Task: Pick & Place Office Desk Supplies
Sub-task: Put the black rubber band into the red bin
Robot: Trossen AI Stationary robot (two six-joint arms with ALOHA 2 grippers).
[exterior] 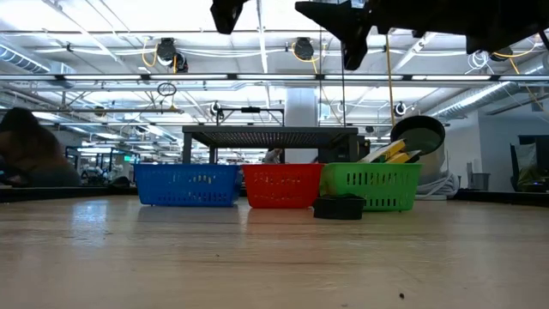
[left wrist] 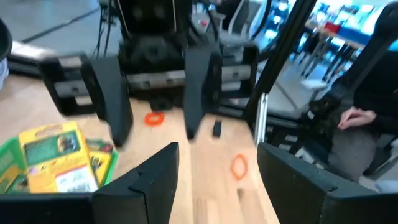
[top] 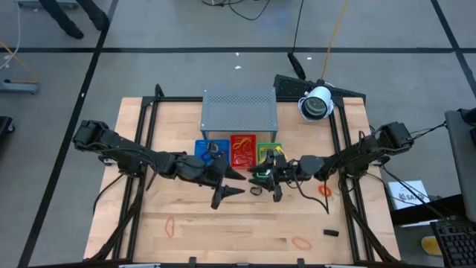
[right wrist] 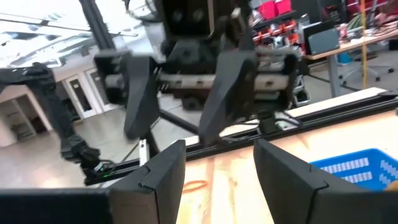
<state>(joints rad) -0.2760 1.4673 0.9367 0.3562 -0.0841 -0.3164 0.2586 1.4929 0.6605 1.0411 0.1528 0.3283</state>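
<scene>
We were in a robotics lab or workshop. The wooden surface (top: pixel 223 223) stood on a taped grey floor (top: pixel 171 71) with loose cables (top: pixel 245 9). Beyond it we saw an open ceiling (exterior: pixel 129 60) with pipes and strip lights, benches (right wrist: pixel 348 43) with red bins (right wrist: pixel 273 9), and a seated person (left wrist: pixel 367 130) nearby.

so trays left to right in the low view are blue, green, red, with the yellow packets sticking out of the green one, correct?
Not quite. The low view shows blue tray, red tray, then green tray: red is in the middle. The yellow packets do stick out of the green one.
</scene>
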